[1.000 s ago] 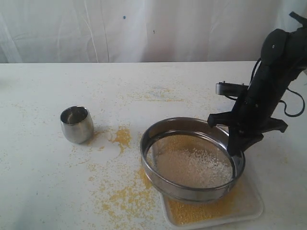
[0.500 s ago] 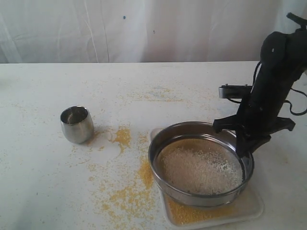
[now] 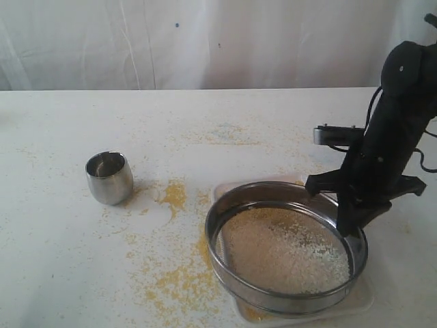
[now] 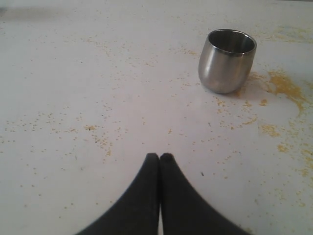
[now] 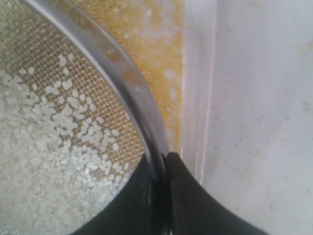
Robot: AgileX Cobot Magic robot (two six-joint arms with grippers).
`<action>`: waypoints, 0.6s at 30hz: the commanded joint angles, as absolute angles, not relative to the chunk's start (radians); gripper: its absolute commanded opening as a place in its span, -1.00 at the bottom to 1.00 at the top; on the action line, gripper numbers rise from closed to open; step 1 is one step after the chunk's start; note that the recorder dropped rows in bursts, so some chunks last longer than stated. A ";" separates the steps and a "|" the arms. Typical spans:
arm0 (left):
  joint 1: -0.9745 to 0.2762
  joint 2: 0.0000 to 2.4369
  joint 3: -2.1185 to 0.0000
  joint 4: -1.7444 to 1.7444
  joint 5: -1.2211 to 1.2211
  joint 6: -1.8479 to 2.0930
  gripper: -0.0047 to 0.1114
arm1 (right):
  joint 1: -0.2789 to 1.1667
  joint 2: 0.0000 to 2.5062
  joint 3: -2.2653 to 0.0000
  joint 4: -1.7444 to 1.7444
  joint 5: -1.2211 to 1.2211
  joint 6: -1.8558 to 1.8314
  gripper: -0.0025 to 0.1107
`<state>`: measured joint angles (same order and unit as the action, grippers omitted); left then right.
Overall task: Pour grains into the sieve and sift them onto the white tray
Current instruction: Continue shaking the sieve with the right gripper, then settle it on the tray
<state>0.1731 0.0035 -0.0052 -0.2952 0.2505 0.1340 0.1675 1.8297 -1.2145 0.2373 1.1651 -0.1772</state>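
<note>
The sieve (image 3: 225, 263), a wide steel ring with mesh bottom, hangs just above the white tray (image 3: 225, 189) at the front right of the table. Pale whitish grains (image 3: 283, 251) lie on its mesh. My right gripper (image 3: 349, 222) is shut on the sieve's right rim; in the right wrist view the fingers pinch the rim (image 5: 134, 88), with whitish grains (image 5: 58, 142) on the mesh and yellow meal (image 5: 156, 44) on the tray (image 5: 198, 73) below. My left gripper (image 4: 159, 155) is shut and empty above the bare table. The left arm does not show in the exterior view.
A small steel cup (image 3: 109, 178) stands upright and empty at the left, also in the left wrist view (image 4: 226, 60). Spilled yellow meal (image 3: 174, 195) is scattered over the table between cup and tray. A white curtain hangs behind the table.
The right gripper has swung the sieve to the right and then toward the table's front edge. It now covers most of the tray and its yellow meal. Cup unmoved.
</note>
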 commanded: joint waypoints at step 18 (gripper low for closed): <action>0.167 0.000 0.000 -0.305 0.253 0.134 -0.92 | 0.158 1.851 -1.168 0.294 0.967 -0.237 -0.96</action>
